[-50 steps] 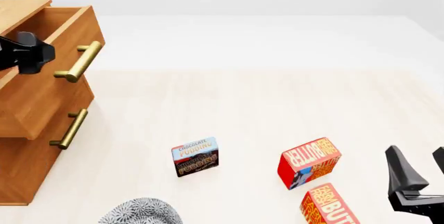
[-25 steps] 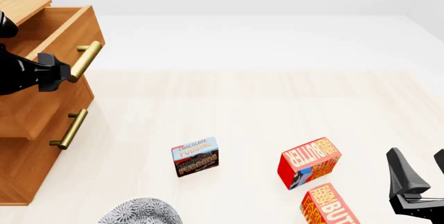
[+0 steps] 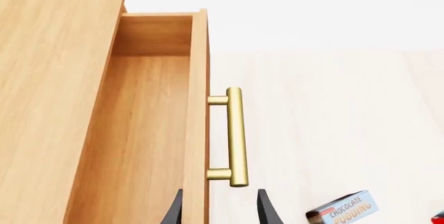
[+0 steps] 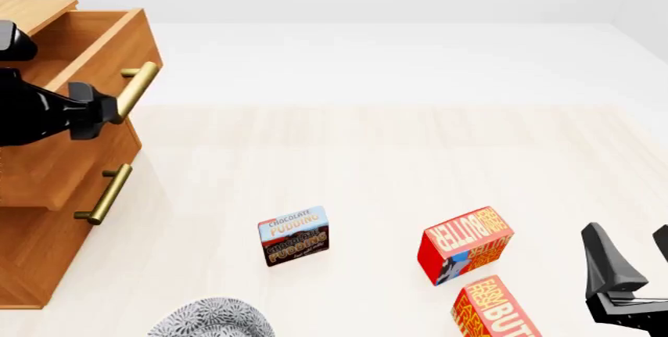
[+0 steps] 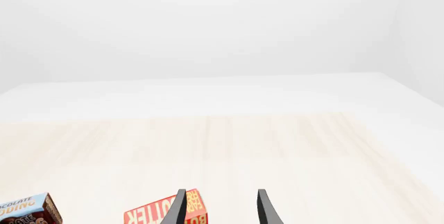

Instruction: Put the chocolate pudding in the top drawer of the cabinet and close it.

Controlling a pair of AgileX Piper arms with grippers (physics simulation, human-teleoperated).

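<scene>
Since the earlier front picture the left gripper (image 4: pixel 92 110) has been carried forward from over the drawer box to just below the brass handle (image 4: pixel 137 91); the top drawer (image 4: pixel 89 79) stands pulled out of the cabinet (image 4: pixel 42 227), seemingly a little further than then; nothing else is seen to have shifted.

Left jaws are seen parted in the left wrist view, astride the drawer front (image 3: pixel 197 104) near the handle's lower end, gripping nothing; right gripper (image 4: pixel 626 270) is parked low at the table's (image 4: pixel 418 149) right edge, jaws apart and empty.

Chocolate pudding (image 4: pixel 294 235) stands on the table, well apart from the cabinet, still outside the drawer; two butter boxes (image 4: pixel 465 245) (image 4: pixel 490 310) lie to its right; a speckled grey bowl (image 4: pixel 209 320) is cut by the near edge.

Step judged in hand: opening still under way, the pick not yet begun; the left arm is best lifted clear of the handle before swinging; the pudding should be approached from above and gripped across its narrow sides, the butter avoided; release is best made low inside the drawer, so the box does not tip; the front is then to be pushed squarely.
</scene>
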